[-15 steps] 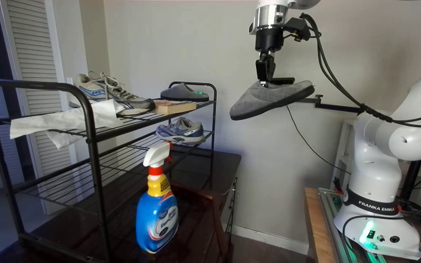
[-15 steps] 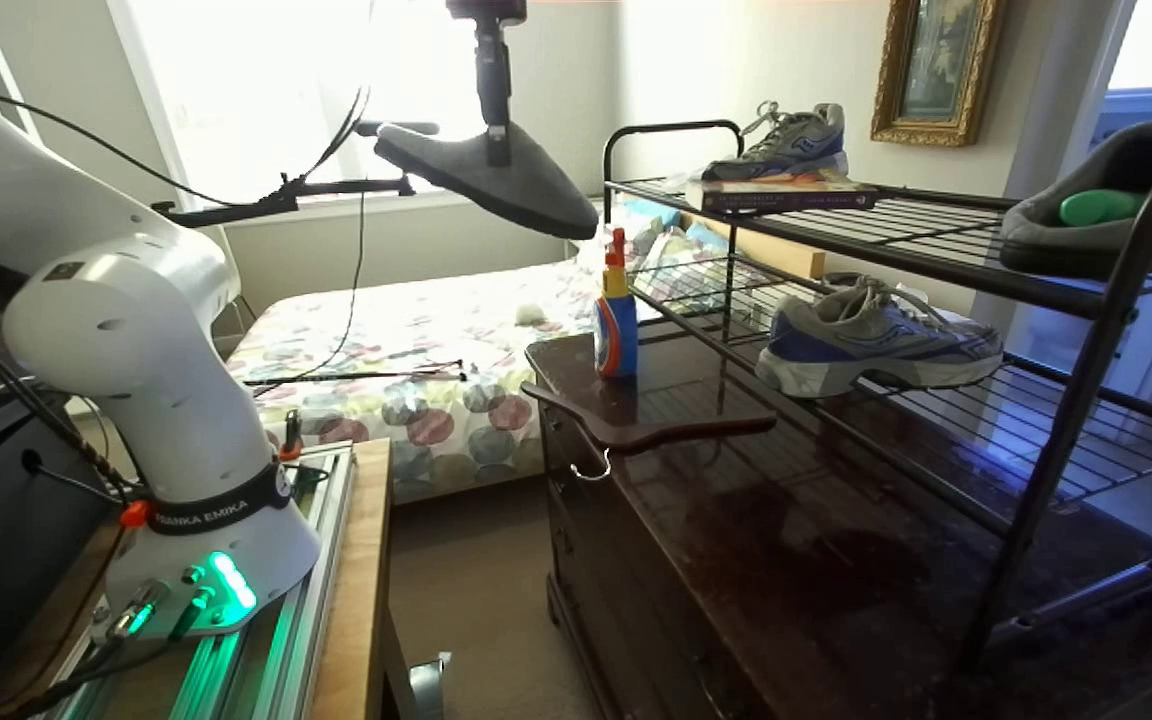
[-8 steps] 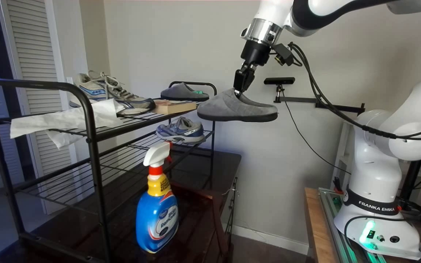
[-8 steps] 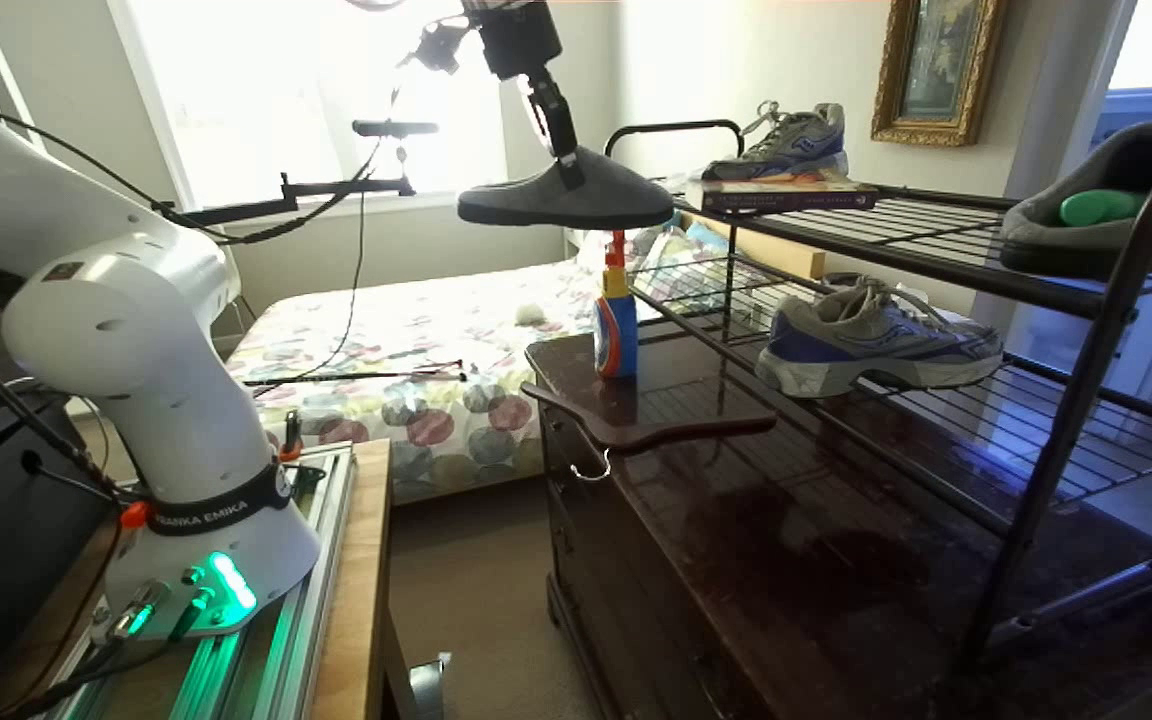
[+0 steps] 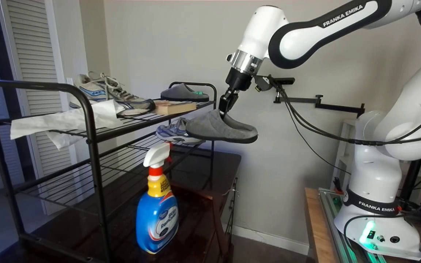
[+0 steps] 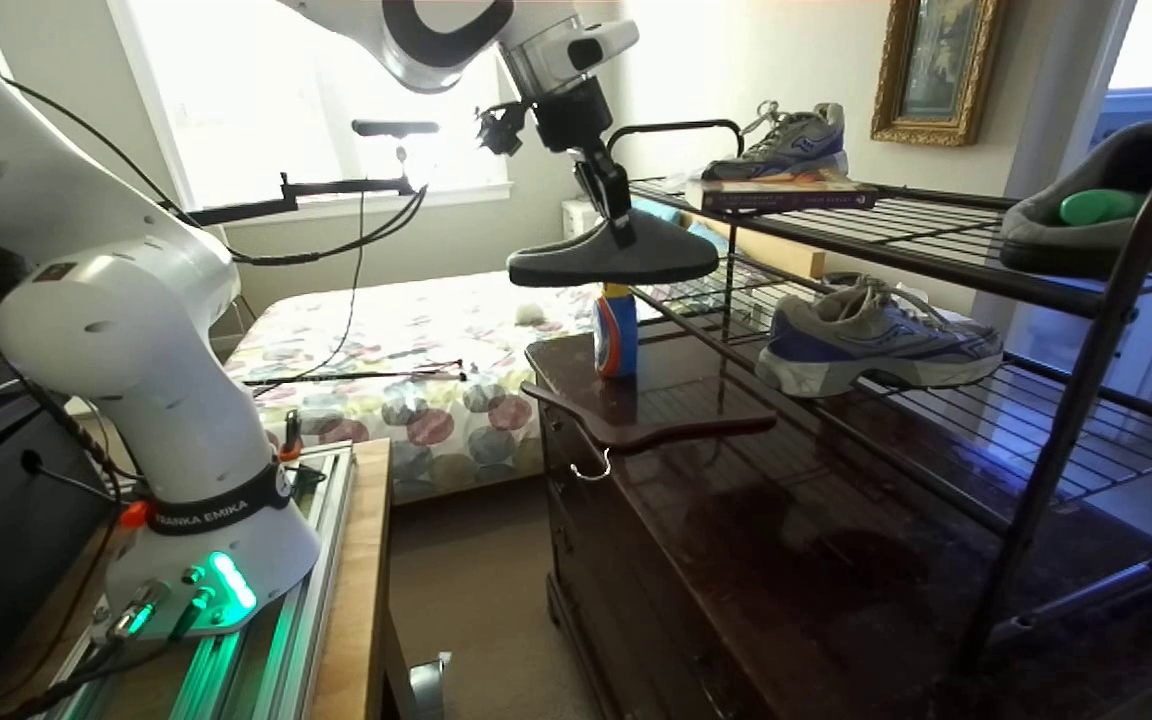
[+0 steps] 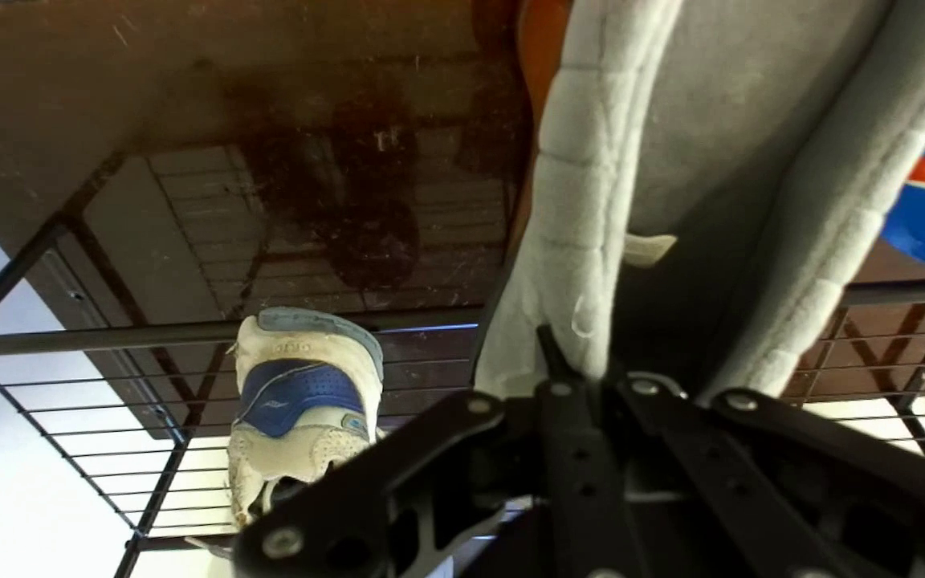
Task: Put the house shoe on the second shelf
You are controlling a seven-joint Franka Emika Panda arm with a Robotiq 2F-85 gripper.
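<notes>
The house shoe is a grey slipper (image 5: 210, 127) with a dark sole, held in the air beside the rack; it also shows in an exterior view (image 6: 656, 252) and the wrist view (image 7: 571, 209). My gripper (image 5: 223, 112) is shut on the rim of its opening, one finger outside and one inside, in the wrist view (image 7: 591, 373). The toe points toward the rack and the sole is near level. The second shelf (image 5: 126, 157) is the lower wire tier; its front rail shows in the wrist view (image 7: 149, 335). The slipper hovers in front of it, at a height between the two tiers.
A grey-blue sneaker (image 6: 876, 345) stands on the second shelf. The top tier bears a sneaker (image 5: 112, 93), a book (image 5: 175, 107) and another slipper (image 6: 1101, 225). A spray bottle (image 5: 157, 215) and a wooden hanger (image 6: 656, 430) are on the dark dresser (image 6: 816, 600).
My arm has carried the slipper toward the rack and then lower. The slipper has turned from toe-down tilted to near level. The gripper has stayed shut on it.
</notes>
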